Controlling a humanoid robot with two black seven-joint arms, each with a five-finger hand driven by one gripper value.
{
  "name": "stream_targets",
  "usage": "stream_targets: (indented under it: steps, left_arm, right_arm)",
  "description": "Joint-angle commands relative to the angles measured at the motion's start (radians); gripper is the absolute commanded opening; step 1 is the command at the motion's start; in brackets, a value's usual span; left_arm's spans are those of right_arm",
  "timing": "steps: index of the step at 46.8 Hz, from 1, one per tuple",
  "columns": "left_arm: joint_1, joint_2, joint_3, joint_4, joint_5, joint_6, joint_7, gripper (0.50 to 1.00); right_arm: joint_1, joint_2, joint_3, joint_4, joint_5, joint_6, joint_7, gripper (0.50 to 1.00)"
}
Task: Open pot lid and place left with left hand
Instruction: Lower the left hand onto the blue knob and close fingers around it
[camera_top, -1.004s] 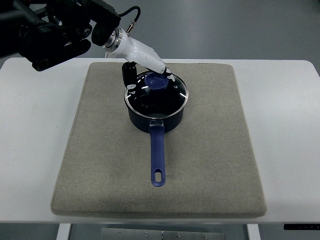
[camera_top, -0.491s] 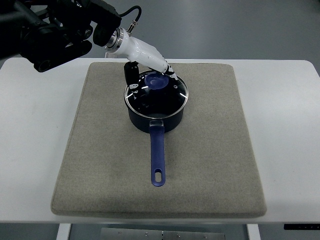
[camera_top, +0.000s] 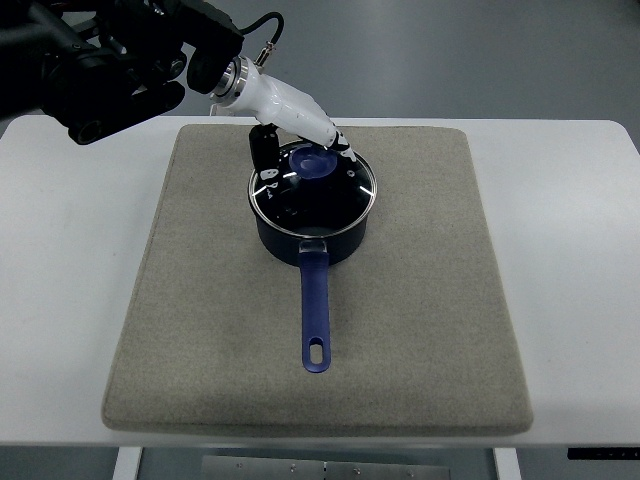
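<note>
Since a second ago your left hand (camera_top: 300, 150) has crept slightly to the right over the pot, and in the last half second it has barely shifted, so you are settling into the grasp, not travelling. Its white shell now covers the far rim of the round glass lid with a steel rim (camera_top: 345, 195), and its dark fingers (camera_top: 264, 150) hang on both sides of the blue lid knob (camera_top: 311, 165). They have not yet closed on the knob. That lid sits flat on the dark blue saucepan with a long blue handle (camera_top: 316, 320), mid-way on the grey felt mat (camera_top: 420, 330) on the white worktop (camera_top: 60, 300). Judging by this, the lift has not begun, and bare mat waits to the left.
</note>
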Motion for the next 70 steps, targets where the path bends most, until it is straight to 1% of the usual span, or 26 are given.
stream_targets:
  steps: [1, 5, 16, 24, 28, 30, 32, 34, 35, 38, 40, 42, 44, 51, 52, 53, 54, 55, 56, 64, 70]
  left_arm:
    - [-0.003, 0.0, 0.001, 0.012, -0.003, -0.026, 0.0, 0.979]
    - [-0.005, -0.003, -0.002, 0.033, -0.012, -0.043, 0.0, 0.979]
    - [-0.001, -0.014, -0.01, 0.048, -0.015, -0.04, 0.0, 0.975]
    - [0.006, -0.014, -0.012, 0.048, -0.019, -0.037, 0.0, 0.956]
    - [0.009, -0.017, -0.01, 0.048, -0.018, -0.034, 0.0, 0.887]
    - [0.009, -0.021, -0.009, 0.05, -0.016, -0.032, 0.0, 0.836]
    - [0.009, -0.021, -0.009, 0.05, -0.016, -0.032, 0.0, 0.814]
    - [0.009, -0.021, -0.009, 0.05, -0.016, -0.032, 0.0, 0.776]
    - [0.009, -0.021, -0.009, 0.05, -0.015, -0.032, 0.0, 0.767]
    - [0.009, -0.023, -0.009, 0.05, -0.015, -0.031, 0.0, 0.763]
    - [0.011, -0.023, -0.009, 0.05, -0.015, -0.031, 0.0, 0.744]
    - [0.014, -0.023, -0.009, 0.05, -0.015, -0.029, 0.0, 0.735]
    - [0.014, -0.023, -0.009, 0.048, -0.013, -0.026, 0.0, 0.711]
    - [0.015, -0.023, -0.009, 0.051, -0.01, 0.018, 0.0, 0.709]
    - [0.015, -0.025, -0.009, 0.051, -0.01, 0.02, 0.0, 0.703]
    - [0.015, -0.023, -0.007, 0.051, -0.01, 0.023, 0.0, 0.684]
    - [0.015, -0.023, -0.007, 0.051, -0.01, 0.025, 0.0, 0.643]
    - [0.015, -0.025, -0.007, 0.053, -0.009, 0.026, 0.0, 0.592]
    - [0.015, -0.025, -0.006, 0.053, -0.009, 0.028, 0.0, 0.566]
    - [0.015, -0.041, -0.007, 0.056, -0.012, 0.029, 0.0, 0.557]
    - [0.015, -0.054, -0.009, 0.082, -0.018, 0.029, 0.0, 0.553]
  right_arm:
    - [0.0, 0.0, 0.0, 0.0, 0.0, 0.0, 0.0, 0.917]
    - [0.0, 0.0, 0.0, 0.0, 0.0, 0.0, 0.0, 0.917]
    - [0.0, 0.0, 0.0, 0.0, 0.0, 0.0, 0.0, 0.917]
    - [0.0, 0.0, 0.0, 0.0, 0.0, 0.0, 0.0, 0.917]
    - [0.0, 0.0, 0.0, 0.0, 0.0, 0.0, 0.0, 0.917]
    - [0.0, 0.0, 0.0, 0.0, 0.0, 0.0, 0.0, 0.917]
    - [0.0, 0.0, 0.0, 0.0, 0.0, 0.0, 0.0, 0.917]
    - [0.001, 0.0, 0.0, 0.0, 0.0, 0.0, 0.0, 0.917]
    - [0.001, 0.0, 0.0, 0.0, 0.0, 0.0, 0.0, 0.917]
    - [0.0, 0.0, 0.0, 0.0, 0.0, 0.0, 0.0, 0.917]
    - [0.0, 0.0, 0.0, 0.0, 0.0, 0.0, 0.0, 0.917]
    - [0.0, 0.0, 0.0, 0.0, 0.0, 0.0, 0.0, 0.917]
    - [0.0, 0.0, 0.0, 0.0, 0.0, 0.0, 0.0, 0.917]
    - [0.0, 0.0, 0.0, 0.0, 0.0, 0.0, 0.0, 0.917]
    - [0.0, 0.0, 0.0, 0.0, 0.0, 0.0, 0.0, 0.917]
    - [0.001, 0.0, 0.002, 0.0, 0.0, 0.0, 0.0, 0.917]
    - [0.0, 0.0, 0.0, 0.0, 0.0, 0.0, 0.0, 0.917]
    - [0.001, 0.0, 0.0, 0.0, 0.0, 0.0, 0.0, 0.917]
    - [0.001, 0.0, 0.0, 0.0, 0.0, 0.0, 0.0, 0.917]
    - [0.0, 0.0, 0.0, 0.0, 0.0, 0.0, 0.0, 0.917]
    - [0.0, 0.0, 0.0, 0.0, 0.0, 0.0, 0.0, 0.917]
